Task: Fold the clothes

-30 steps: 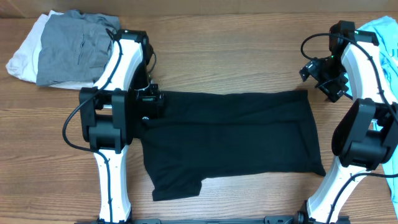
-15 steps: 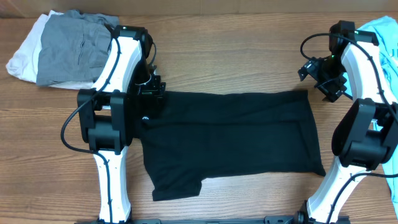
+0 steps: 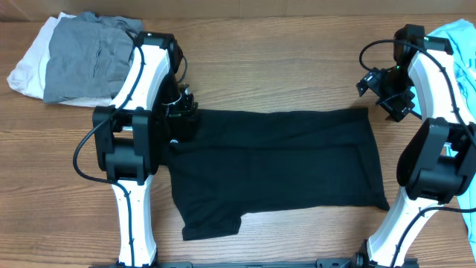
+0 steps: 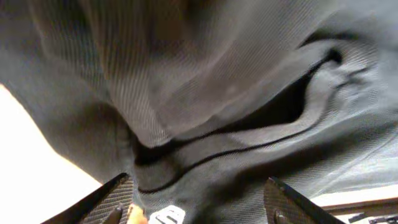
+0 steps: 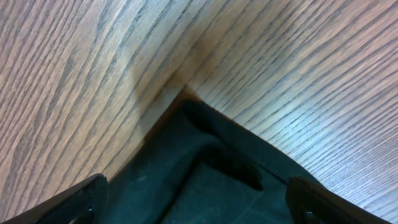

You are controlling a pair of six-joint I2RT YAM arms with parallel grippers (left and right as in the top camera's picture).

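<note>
The black shirt (image 3: pixel 282 164) lies spread on the wooden table (image 3: pixel 282 74) between the two arms, its long side running left to right, with one short sleeve (image 3: pixel 212 219) jutting toward the near edge at the left. The left gripper (image 4: pixel 196 202) sits at the shirt's far-left corner. Its wrist view is filled with rumpled dark cloth and its fingers (image 4: pixel 115 196) stand apart on either side of a raised fold, not pinched together. Whether the pads touch the cloth cannot be told. The right gripper (image 5: pixel 199 196) hangs over the far-right corner of the shirt – fingers spread wide, holding nothing, with bare wood beyond the corner. A grey garment (image 3: pixel 85 56) lies on a white one (image 3: pixel 26 71) at the table's far left. A light blue garment (image 3: pixel 461 41) lies at the far right edge.
</note>
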